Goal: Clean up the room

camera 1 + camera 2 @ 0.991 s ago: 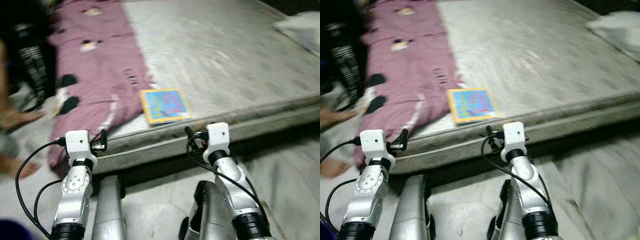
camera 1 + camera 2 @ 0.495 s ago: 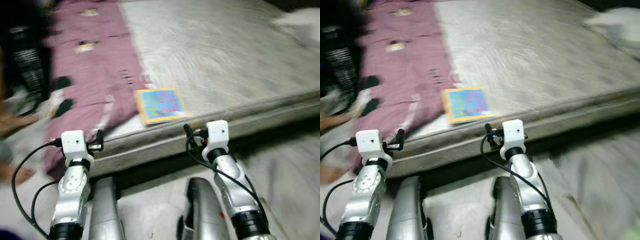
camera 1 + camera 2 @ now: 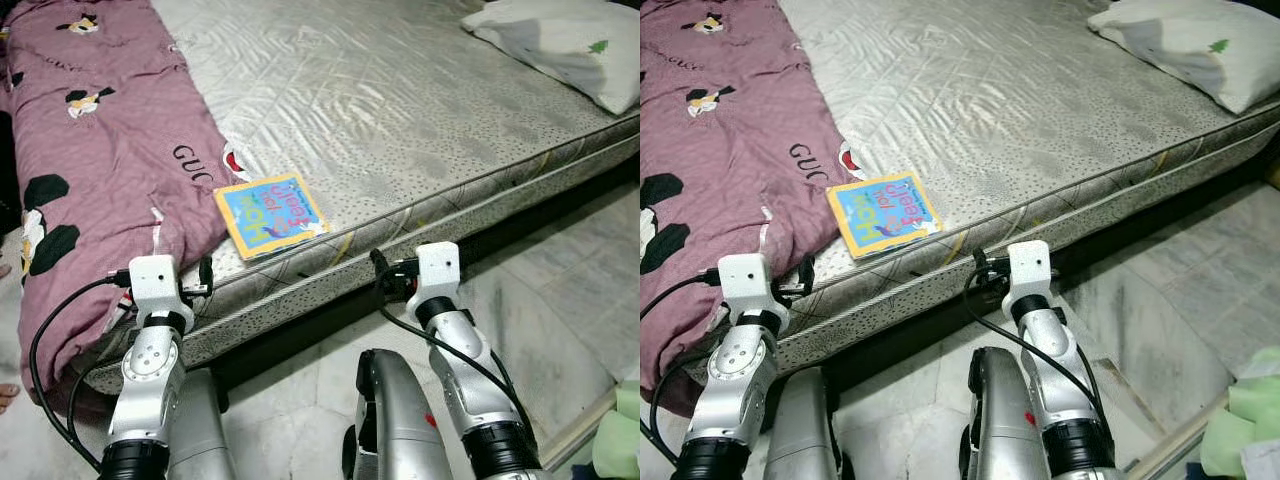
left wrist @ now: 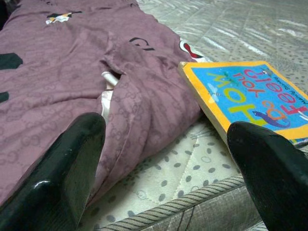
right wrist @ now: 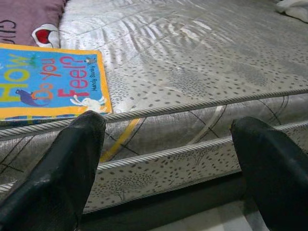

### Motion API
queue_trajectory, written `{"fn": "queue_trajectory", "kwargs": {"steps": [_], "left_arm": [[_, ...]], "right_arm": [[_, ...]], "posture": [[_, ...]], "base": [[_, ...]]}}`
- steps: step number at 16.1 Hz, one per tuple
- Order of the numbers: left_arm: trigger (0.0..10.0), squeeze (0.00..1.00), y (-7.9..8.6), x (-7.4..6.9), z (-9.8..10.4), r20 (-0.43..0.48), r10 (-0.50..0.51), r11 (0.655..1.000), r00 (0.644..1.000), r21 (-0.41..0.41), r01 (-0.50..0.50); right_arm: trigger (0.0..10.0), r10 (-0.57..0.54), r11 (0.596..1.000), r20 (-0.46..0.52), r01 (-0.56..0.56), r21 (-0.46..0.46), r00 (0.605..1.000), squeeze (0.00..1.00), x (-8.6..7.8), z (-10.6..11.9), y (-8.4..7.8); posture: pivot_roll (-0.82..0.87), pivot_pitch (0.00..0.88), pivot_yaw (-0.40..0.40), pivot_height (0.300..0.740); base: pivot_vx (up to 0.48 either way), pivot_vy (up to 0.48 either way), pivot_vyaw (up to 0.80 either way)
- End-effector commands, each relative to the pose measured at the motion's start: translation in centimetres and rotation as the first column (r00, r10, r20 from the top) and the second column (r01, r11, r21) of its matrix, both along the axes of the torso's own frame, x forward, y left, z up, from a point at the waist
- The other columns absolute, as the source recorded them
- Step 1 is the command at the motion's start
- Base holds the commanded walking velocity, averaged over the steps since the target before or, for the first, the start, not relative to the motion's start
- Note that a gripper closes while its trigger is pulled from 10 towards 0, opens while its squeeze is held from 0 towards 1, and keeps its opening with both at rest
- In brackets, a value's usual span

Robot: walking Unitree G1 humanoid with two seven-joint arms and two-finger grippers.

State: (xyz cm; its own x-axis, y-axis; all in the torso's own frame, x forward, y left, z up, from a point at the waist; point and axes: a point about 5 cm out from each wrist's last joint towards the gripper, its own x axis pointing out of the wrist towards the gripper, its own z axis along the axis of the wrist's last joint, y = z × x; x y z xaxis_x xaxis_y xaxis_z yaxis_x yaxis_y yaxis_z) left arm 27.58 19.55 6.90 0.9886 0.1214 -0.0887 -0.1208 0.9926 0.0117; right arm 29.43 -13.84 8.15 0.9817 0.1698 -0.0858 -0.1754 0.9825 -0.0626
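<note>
book (image 3: 268,215) near mattress (image 3: 420,110) edge, touching purple blanket (image 3: 95,150); our left gripper (image 4: 163,163) and right gripper (image 5: 168,159) jaws apart.

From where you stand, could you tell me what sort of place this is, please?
Most likely a bedroom in a home: a low grey quilted mattress on a pale tiled floor, a mauve printed blanket, a white pillow, and a yellow-edged blue children's book near the mattress edge.

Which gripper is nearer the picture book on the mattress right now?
Roughly equal, the left slightly nearer. The book lies between them: left gripper off its purple-blanket side, right gripper below the mattress edge, both open.
</note>
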Motion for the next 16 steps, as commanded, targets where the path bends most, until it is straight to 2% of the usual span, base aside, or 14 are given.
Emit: {"fn": "queue_trajectory", "kwargs": {"steps": [1, 16], "left_arm": [[10.0, 0.00, 0.11, -0.21, -0.48, -0.025, 0.000, 1.000, 1.000, 0.001, 0.000], [10.0, 0.00, 0.27, -0.37, -0.79, -0.049, 0.001, 1.000, 0.999, -0.005, -0.001]], "right_arm": [[10.0, -0.003, 1.000, -0.009, 0.003, -0.002, 1.000, 0.00, -0.05, -0.16, -0.23], [10.0, -0.003, 1.000, -0.017, 0.003, -0.002, 1.000, 0.00, -0.19, -0.29, -0.08]], "posture": [[0.01, 0.054, -0.028, 0.524], [0.01, 0.067, -0.024, 0.524]], "base": [[0.285, 0.000, 0.00], [0.285, 0.000, 0.00]]}}
